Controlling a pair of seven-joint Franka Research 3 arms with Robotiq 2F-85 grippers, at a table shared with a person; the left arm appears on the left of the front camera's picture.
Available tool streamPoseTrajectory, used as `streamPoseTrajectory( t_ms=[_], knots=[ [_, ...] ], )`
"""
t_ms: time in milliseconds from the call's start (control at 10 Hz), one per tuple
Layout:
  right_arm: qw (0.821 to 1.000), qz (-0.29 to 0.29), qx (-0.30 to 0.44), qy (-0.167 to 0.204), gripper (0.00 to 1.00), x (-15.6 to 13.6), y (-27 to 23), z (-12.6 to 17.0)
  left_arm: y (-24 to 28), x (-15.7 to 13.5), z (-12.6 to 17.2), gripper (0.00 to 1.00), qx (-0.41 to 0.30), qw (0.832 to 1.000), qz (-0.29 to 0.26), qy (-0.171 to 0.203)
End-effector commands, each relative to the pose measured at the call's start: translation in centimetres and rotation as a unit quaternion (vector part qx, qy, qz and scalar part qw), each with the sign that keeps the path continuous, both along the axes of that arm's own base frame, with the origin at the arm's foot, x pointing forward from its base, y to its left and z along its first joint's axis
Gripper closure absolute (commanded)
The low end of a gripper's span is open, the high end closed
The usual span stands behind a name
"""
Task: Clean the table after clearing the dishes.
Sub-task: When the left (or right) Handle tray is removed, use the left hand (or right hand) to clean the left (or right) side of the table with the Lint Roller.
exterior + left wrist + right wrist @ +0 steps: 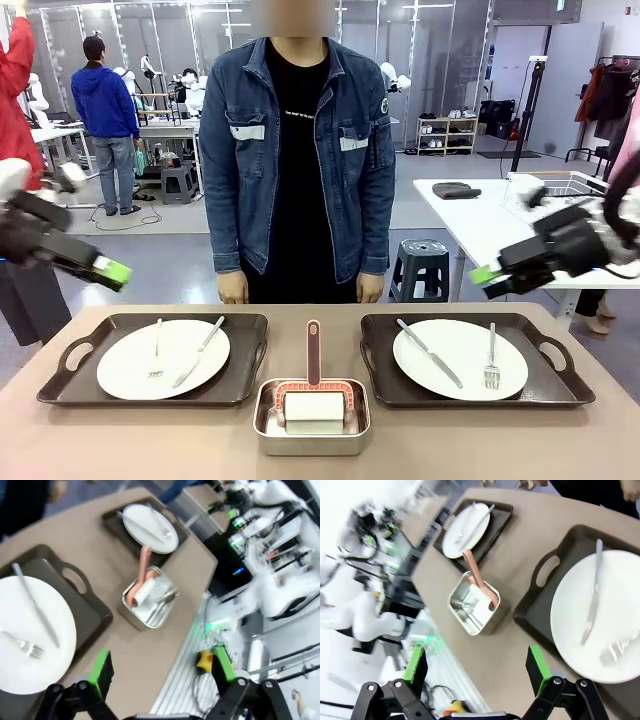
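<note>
The taupe table (150,440) carries two dark trays, each holding a white plate with a fork and a knife: the left plate (163,358) and the right plate (460,358). My left gripper (105,268) hovers open above and to the left of the left tray (70,385). My right gripper (495,280) hovers open above the right tray (565,385). In the left wrist view the open gripper (162,670) looks down past a plate (30,635). Beneath the open gripper (476,669) of the right wrist view lies the other plate (615,595). Neither holds anything.
A small steel pan (312,415) with a pink-handled brush and a white block sits at the near edge between the trays. A person in a denim jacket (300,150) stands at the far edge. A white side table (480,220) and a grey stool (420,265) stand behind on the right.
</note>
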State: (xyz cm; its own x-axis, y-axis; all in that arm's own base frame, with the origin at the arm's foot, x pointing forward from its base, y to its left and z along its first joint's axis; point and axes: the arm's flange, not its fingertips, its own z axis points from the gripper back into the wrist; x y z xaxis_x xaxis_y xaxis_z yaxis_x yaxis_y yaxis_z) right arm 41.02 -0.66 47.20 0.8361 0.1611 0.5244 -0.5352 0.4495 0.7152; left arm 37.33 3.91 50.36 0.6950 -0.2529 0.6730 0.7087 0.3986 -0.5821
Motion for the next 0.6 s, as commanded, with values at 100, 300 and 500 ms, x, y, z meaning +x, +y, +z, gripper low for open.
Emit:
streamPoseTrajectory(
  t_ms=[100,300,500],
  knots=[
    [0.993,-0.062,0.077,0.062,0.00,-1.8,-12.3,-4.6,11.7,-3.1,-3.9,0.00,-0.103,0.990,0.083,0.052],
    [0.982,-0.134,0.075,0.113,0.00,-5.0,-20.7,-9.2,19.7,-7.9,-7.3,0.00,-0.099,0.977,0.165,0.088],
    [0.964,-0.205,0.095,0.143,0.00,-9.5,-26.2,-12.6,25.4,-13.2,-8.9,0.00,-0.128,0.956,0.242,0.101]
  ],
)
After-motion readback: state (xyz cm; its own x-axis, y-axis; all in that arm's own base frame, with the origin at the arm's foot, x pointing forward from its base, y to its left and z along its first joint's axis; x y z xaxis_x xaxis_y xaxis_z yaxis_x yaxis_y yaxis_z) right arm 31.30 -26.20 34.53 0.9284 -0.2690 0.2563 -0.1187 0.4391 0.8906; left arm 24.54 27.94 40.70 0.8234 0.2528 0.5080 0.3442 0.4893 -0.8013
